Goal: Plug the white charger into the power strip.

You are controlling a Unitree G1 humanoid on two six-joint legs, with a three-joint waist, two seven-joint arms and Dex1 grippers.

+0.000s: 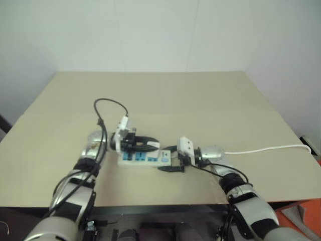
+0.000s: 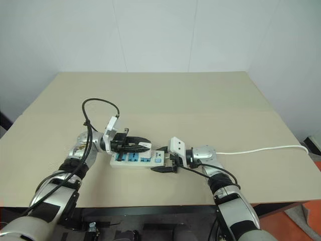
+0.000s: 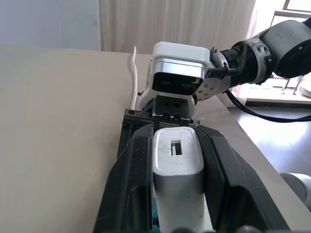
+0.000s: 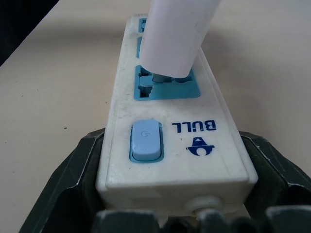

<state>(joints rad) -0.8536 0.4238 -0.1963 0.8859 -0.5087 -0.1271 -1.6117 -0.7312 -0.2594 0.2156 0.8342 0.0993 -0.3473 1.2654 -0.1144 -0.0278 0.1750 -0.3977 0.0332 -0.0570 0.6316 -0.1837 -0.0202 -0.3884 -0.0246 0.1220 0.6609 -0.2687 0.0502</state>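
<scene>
- The strip (image 1: 144,158) lies flat on the counter (image 1: 200,100), a little below the middle of the head picture, with its blue sockets facing up
- The right end effector (image 1: 170,161) has its two black fingers (image 4: 73,170) on the two long sides of the strip, at the end with the blue switch (image 4: 146,141). The jaws stand wide and hug the strip
- I think it holds the strip there so the strip cannot slide or tip when the charger is pushed in
- The strip's thin white cord (image 1: 271,148) runs off toward the right edge of the picture
- The left end effector (image 1: 143,144) is clenched on the charger (image 3: 177,165), one black finger on each side of the small white block
- In its wrist picture the charger sits in the lower middle, right between the fingers, with a small slot on the face we can see
- It grips the charger by its sides, I think, so the pins are free to go into the holes
- The charger is over the strip, at the blue socket (image 4: 167,85) next to the switch. Its pins look like they are at the holes or just going in
- The charger leans a bit and there is a gap under it, so I judge it is not pushed all the way down yet
- The two end effectors are near each other, the left one above the strip and the right one at the strip's right end
</scene>
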